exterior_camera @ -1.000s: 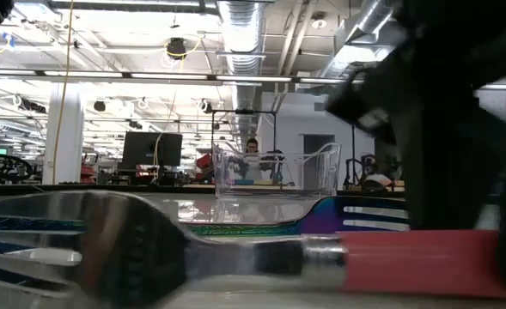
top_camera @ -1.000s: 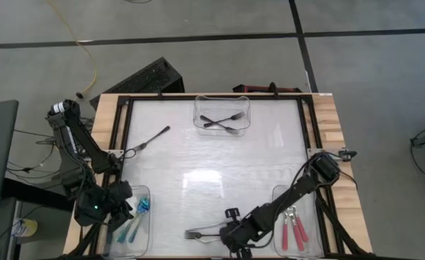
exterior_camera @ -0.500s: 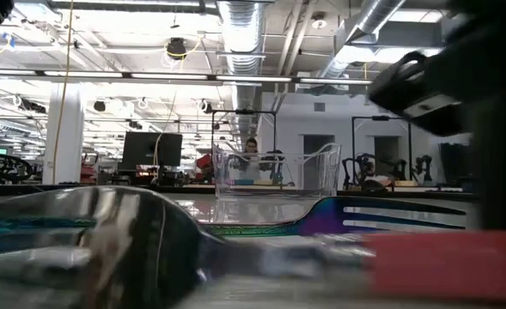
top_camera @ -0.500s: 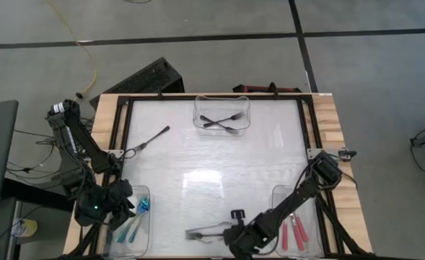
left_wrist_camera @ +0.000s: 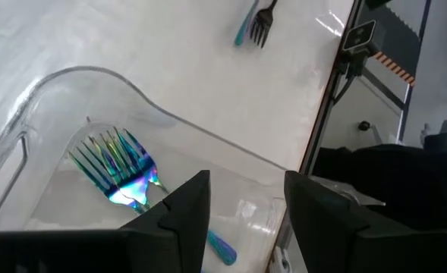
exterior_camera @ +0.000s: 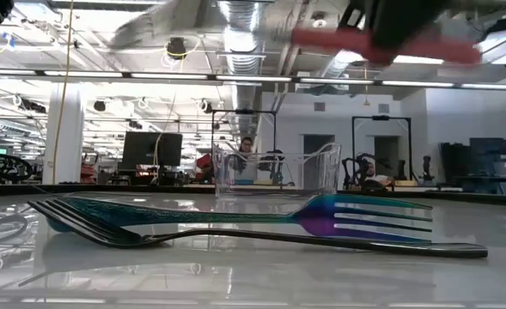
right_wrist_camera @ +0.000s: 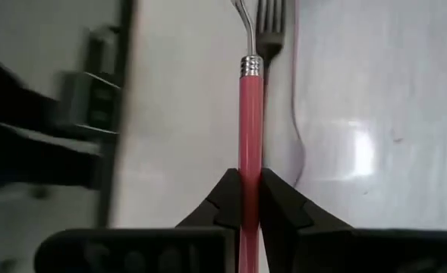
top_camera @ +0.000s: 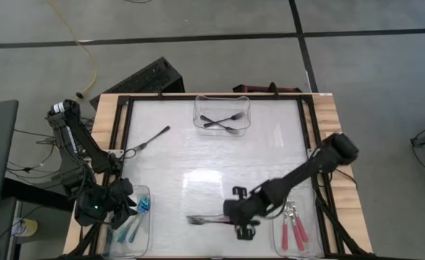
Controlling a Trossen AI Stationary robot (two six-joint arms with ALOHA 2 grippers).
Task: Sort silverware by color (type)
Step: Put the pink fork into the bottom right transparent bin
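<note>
While the left end effector (left_wrist_camera: 242, 208) hangs with fingers apart over the clear bin (left_wrist_camera: 26, 136) at the bench's (top_camera: 212, 155) near-left corner, where an iridescent fork (left_wrist_camera: 117, 167) lies, the right end effector (right_wrist_camera: 244, 199) grips a red-handled utensil (right_wrist_camera: 248, 129) near the front edge, lifted above a dark fork (top_camera: 201, 219) lying on the bench

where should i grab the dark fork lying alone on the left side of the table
Grip the dark fork at mid-handle, straight down from above, fingers across its diagonal line. It lies flat on the table, so only its thin sides offer hold. The open left gripper is nearest; the right gripper is shut on a red-handled fork.
</note>
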